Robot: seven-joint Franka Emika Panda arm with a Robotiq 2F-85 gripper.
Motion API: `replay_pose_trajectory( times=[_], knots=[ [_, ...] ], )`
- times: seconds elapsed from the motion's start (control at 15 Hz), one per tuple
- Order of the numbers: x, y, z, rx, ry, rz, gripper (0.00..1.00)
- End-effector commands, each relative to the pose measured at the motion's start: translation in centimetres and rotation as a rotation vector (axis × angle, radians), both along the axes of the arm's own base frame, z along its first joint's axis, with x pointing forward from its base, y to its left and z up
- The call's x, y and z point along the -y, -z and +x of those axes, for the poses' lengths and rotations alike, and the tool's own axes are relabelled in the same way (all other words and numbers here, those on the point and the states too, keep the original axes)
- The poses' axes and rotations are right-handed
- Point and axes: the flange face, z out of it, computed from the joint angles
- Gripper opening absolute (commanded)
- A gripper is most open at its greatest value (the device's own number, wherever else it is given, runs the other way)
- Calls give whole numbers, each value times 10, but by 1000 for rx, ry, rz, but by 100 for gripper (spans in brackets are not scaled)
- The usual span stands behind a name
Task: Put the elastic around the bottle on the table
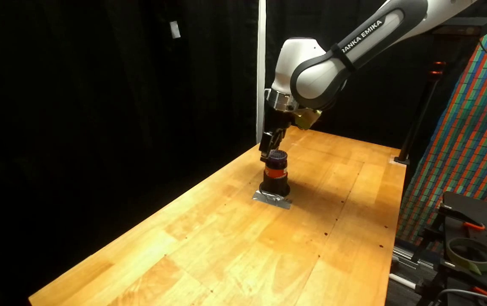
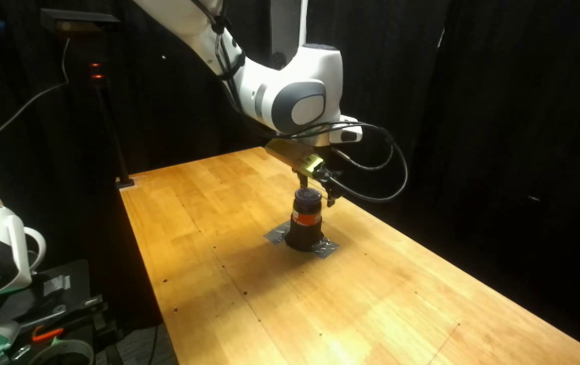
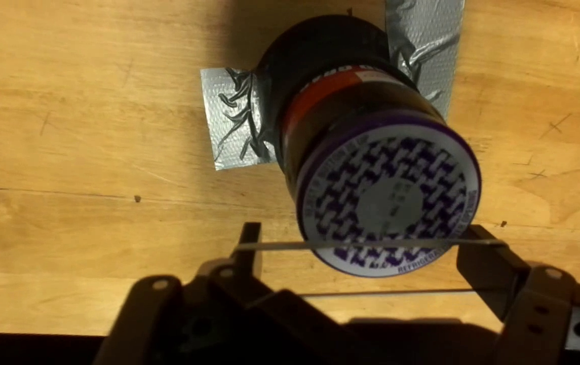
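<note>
The bottle (image 1: 276,173) stands upright on the wooden table (image 1: 234,242) in both exterior views (image 2: 306,219). It has a dark body, an orange-red band and a purple-and-white patterned lid (image 3: 391,203). My gripper (image 3: 363,241) is open, with its fingers spread wide. The thin elastic (image 3: 279,247) is stretched across both fingers as a loop. In the wrist view its upper strand crosses over the near part of the lid, and its lower strand passes over bare table. In the exterior views my gripper (image 1: 270,148) is at about lid height or just above, beside the bottle. Whether the elastic touches the lid I cannot tell.
Silver tape strips (image 3: 239,121) hold the bottle's dark base to the table. A black post (image 1: 417,114) stands at a far corner. A cable loop (image 2: 403,177) hangs from the wrist. A dark side stand with a tape roll (image 1: 471,254) is beside the table.
</note>
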Motion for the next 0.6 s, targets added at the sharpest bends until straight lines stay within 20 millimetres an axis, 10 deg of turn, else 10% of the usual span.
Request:
replay_pose_trajectory(
  times=[0.0,0.53],
  knots=[
    [-4,7,12,10,-14,10,100],
    [-1,18,-3,-162,-38,-33,100]
  ],
)
